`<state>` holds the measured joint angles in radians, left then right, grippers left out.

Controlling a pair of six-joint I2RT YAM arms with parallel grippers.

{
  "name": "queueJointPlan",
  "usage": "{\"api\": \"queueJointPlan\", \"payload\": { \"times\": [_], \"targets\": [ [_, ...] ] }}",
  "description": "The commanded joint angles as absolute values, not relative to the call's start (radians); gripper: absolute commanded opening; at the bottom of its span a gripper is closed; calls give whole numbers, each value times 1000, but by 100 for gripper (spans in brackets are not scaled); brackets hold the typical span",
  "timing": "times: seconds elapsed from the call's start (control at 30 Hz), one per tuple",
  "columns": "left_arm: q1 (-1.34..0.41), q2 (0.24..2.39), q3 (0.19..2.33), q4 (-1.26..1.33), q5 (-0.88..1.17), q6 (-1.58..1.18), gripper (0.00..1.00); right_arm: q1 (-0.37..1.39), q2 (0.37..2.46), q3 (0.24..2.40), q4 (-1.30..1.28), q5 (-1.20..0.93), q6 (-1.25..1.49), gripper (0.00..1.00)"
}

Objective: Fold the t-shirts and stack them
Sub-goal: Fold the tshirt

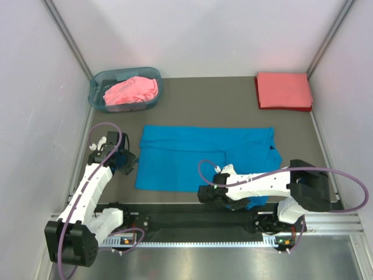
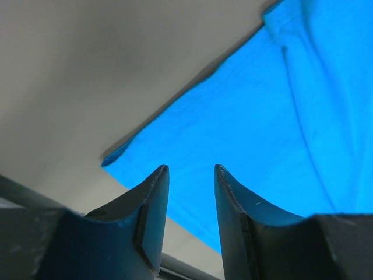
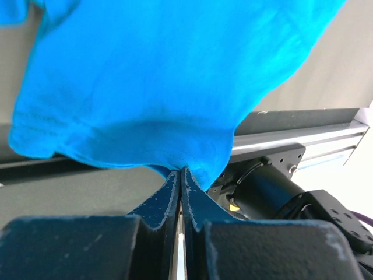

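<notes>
A bright blue t-shirt (image 1: 204,154) lies spread flat in the middle of the table. My right gripper (image 1: 205,195) is at its near edge, shut on a pinch of the blue cloth (image 3: 163,76), which lifts into a small peak at the fingertips (image 3: 181,170). My left gripper (image 1: 125,159) stands open just off the shirt's left edge; its fingers (image 2: 189,169) frame the near left corner of the blue t-shirt (image 2: 262,116) with nothing between them. A pink t-shirt (image 1: 131,90) lies crumpled in the basket. A coral-red t-shirt (image 1: 284,90) sits folded at the back right.
The translucent blue-grey basket (image 1: 96,87) stands at the back left corner. White walls close in the table on three sides. A metal rail (image 1: 192,233) with the arm bases runs along the near edge, and purple cables loop off both arms.
</notes>
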<state>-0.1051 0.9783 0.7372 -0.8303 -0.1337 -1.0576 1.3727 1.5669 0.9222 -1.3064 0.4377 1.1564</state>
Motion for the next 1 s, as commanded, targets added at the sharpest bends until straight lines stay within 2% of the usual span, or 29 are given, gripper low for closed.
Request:
{"api": "queueJointPlan", "payload": {
  "times": [0.0,0.37,0.63,0.97],
  "targets": [
    [-100,940,747,-902,-146,-1075,42,1333,1505,977,-1397,525,1172,0],
    [-101,922,739,-1057,-143,-1132,38,1226,1394,973,-1414,629,1127,0],
    [-103,908,621,-1019,-54,-1180,42,1204,1338,1002,-1440,680,1114,0],
    [-103,994,600,-1034,-97,-1230,41,1200,1295,993,-1431,696,1104,0]
  ]
}}
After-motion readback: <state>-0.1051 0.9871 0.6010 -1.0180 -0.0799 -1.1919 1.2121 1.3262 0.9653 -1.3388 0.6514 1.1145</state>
